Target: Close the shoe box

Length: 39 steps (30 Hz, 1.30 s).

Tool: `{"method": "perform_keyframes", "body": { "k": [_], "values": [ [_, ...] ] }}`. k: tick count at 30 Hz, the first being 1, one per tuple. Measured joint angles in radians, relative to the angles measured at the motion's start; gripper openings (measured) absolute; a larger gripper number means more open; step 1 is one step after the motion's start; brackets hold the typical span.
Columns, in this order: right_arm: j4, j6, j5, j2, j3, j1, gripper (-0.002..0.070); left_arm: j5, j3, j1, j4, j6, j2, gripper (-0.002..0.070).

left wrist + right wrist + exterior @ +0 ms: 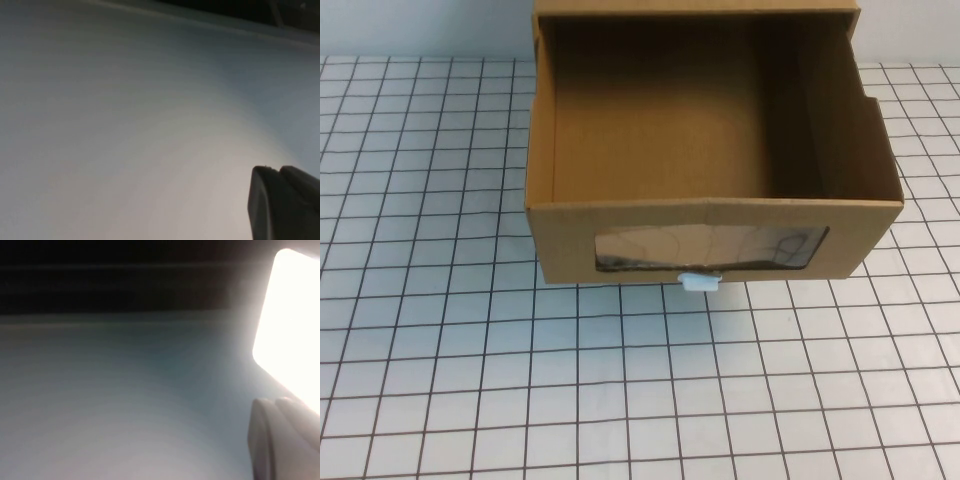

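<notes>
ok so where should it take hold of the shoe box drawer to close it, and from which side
Likely no grip is needed: press the flat front panel of the shoe box from the near side, above the white pull tab. The drawer stands pulled out, open and empty, so a straight push toward the back should slide it in. Neither the left tool nor the right tool is near it; both show only in their wrist views.

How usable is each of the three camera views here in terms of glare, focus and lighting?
High view: evenly lit and sharp, showing the shoe box pulled open on the gridded table, neither hand in frame. Left wrist view: soft, featureless pale surface, only a dark edge of the left hand showing. Right wrist view: blown-out white glare patch at one side, hazy elsewhere, right hand washed out.
</notes>
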Motion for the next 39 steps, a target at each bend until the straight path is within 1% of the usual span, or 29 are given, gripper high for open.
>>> {"method": "perform_keyframes", "body": {
  "k": [3, 7, 12, 14, 16, 20, 23, 26, 31, 39],
  "values": [
    [0.0, 0.0, 0.11, 0.0, -0.147, 0.0, -0.0014, 0.1, -0.118, 0.0, 0.0, 0.0, 0.0, -0.0005],
    [0.0, 0.008, 0.344, 0.006, -0.37, 0.0, -0.0014, 0.236, -0.305, 0.0, -0.001, 0.008, 0.034, -0.0005],
    [0.002, 0.078, 0.403, 0.133, -0.597, 0.0, -0.0014, 0.337, -0.514, 0.0, -0.001, 0.006, 0.193, -0.0005],
    [0.008, 0.09, 0.47, 0.206, -0.682, 0.0, -0.0014, 0.419, -0.605, 0.0, -0.001, 0.004, 0.269, -0.0005],
    [0.018, 0.104, 0.61, 0.273, -0.761, 0.0, -0.0014, 0.534, -0.692, 0.0, -0.001, 0.004, 0.339, -0.0005],
    [0.063, 0.116, 0.982, 0.416, -0.907, 0.0, -0.0014, 0.785, -0.814, 0.0, -0.002, 0.004, 0.479, -0.0005],
    [0.107, 0.116, 1.21, 0.506, -0.942, 0.0, -0.0014, 0.899, -0.836, 0.0, -0.003, 0.004, 0.568, -0.0005],
    [0.122, 0.116, 1.355, 0.563, -0.942, 0.0, -0.0014, 0.96, -0.837, 0.0, -0.003, 0.004, 0.633, -0.0005],
    [0.157, 0.116, 1.487, 0.612, -0.942, 0.0, -0.0014, 1.005, -0.837, 0.0, -0.009, -0.004, 0.71, -0.0005],
    [0.179, 0.116, 1.601, 0.699, -0.91, 0.008, -0.0014, 1.061, -0.842, 0.0, -0.015, -0.045, 0.821, -0.0005]
  ]
}}
